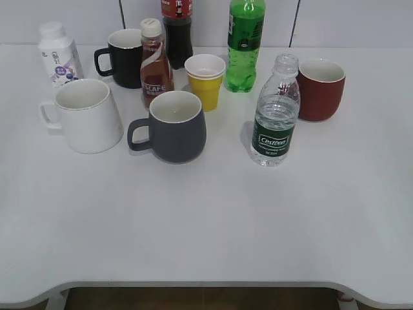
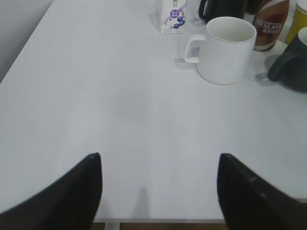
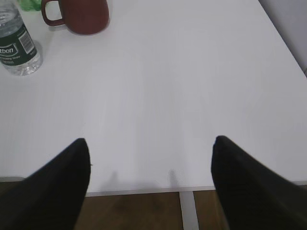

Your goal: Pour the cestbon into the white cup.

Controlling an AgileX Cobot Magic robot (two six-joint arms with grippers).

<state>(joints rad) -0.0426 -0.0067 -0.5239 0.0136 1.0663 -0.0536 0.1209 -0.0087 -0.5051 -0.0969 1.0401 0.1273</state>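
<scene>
Near table edge (image 1: 206, 284): wide bare strip before you. Both grippers, left (image 2: 160, 191) and right (image 3: 151, 184), fingers apart, holding nothing. Water bottle (image 1: 275, 113) upright right of centre; white mug (image 1: 87, 116) far left.

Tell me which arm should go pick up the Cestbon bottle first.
Right, most likely. The Cestbon bottle stands on the right half of the table, and of the wrist views only the right one shows it. The open right end effector is empty. The left end effector faces the white cup instead.

A dark grey ceramic mug (image 1: 175, 126) stands on the white surface (image 1: 206, 219) — behind it a yellow paper cup (image 1: 205, 81). A brown Nescafé bottle (image 1: 155, 63) and a black mug (image 1: 124, 58) stand further left — a dark red mug (image 1: 320, 89) far right.
</scene>
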